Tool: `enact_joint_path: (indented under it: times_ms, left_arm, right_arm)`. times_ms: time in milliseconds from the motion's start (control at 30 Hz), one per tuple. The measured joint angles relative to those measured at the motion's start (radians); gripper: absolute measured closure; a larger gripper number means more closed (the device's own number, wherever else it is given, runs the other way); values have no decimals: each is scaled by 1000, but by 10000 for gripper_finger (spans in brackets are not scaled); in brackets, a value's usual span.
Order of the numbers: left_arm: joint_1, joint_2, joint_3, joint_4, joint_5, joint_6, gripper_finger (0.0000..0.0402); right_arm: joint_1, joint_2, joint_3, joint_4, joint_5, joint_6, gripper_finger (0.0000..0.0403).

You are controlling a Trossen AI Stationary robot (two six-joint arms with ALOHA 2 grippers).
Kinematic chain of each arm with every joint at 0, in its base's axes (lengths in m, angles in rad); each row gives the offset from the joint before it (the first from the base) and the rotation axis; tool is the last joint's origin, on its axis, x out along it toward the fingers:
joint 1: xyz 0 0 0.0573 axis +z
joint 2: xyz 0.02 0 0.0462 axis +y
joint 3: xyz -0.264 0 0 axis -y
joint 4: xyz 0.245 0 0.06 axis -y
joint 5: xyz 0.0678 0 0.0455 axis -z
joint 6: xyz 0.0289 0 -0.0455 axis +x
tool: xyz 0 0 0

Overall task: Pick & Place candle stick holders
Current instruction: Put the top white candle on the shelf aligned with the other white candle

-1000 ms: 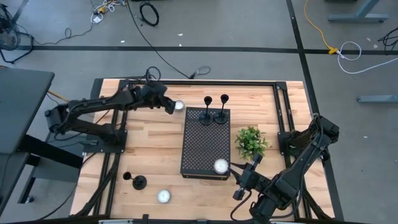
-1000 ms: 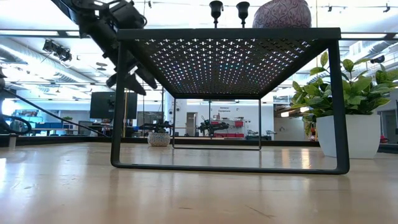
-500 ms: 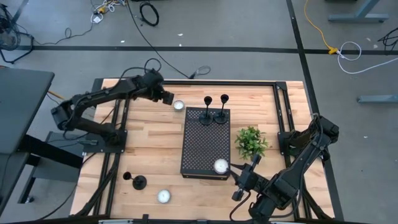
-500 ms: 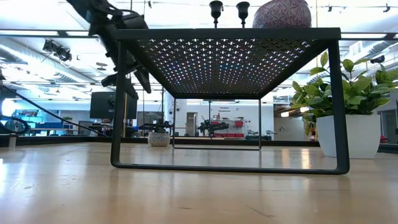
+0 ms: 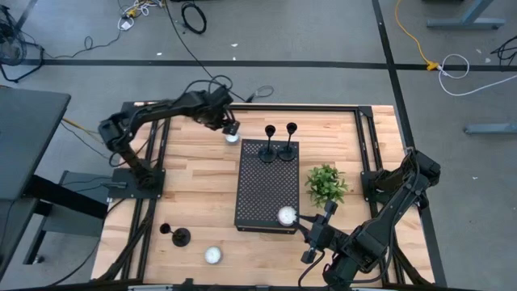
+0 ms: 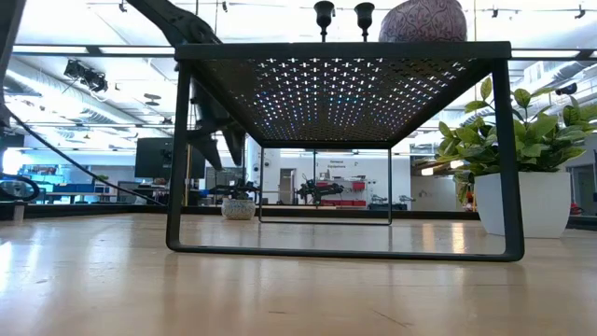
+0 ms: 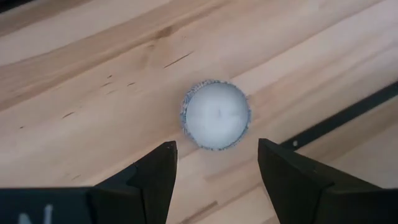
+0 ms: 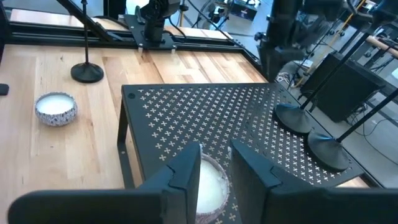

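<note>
Two black candle stick holders [image 5: 267, 152] [image 5: 287, 149] stand on their round bases at the far end of the black perforated stand [image 5: 265, 182]. A third candle stick holder [image 5: 179, 236] stands on the table at the near left. My left gripper [image 7: 217, 146] is open and points down over a white candle [image 7: 216, 115] on the wood, left of the stand's far end. My right gripper [image 8: 214, 152] is at the stand's near right corner, its fingers a little apart, just short of another white candle [image 5: 286, 216] that sits on the stand.
A small green plant in a white pot [image 5: 326, 184] stands right of the stand. Another white candle [image 5: 212, 255] lies near the table's front edge, beside the third holder. Black frame rails run along the table's edges [image 5: 323, 107].
My left gripper has swung toward the table's right and far edges, come lower and tipped from slanting to pointing down, ending over the white candle. Its fingers have stayed open. The candle and the holders have not moved.
</note>
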Motion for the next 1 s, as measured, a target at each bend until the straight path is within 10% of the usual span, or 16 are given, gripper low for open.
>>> enact_joint_path:
  times_ms: [1000]
  left_arm:
    - [-20, 155, 9, 8, -47, -13, 177]
  right_arm:
    - [0, 0, 0, 1, 0, -8, 317]
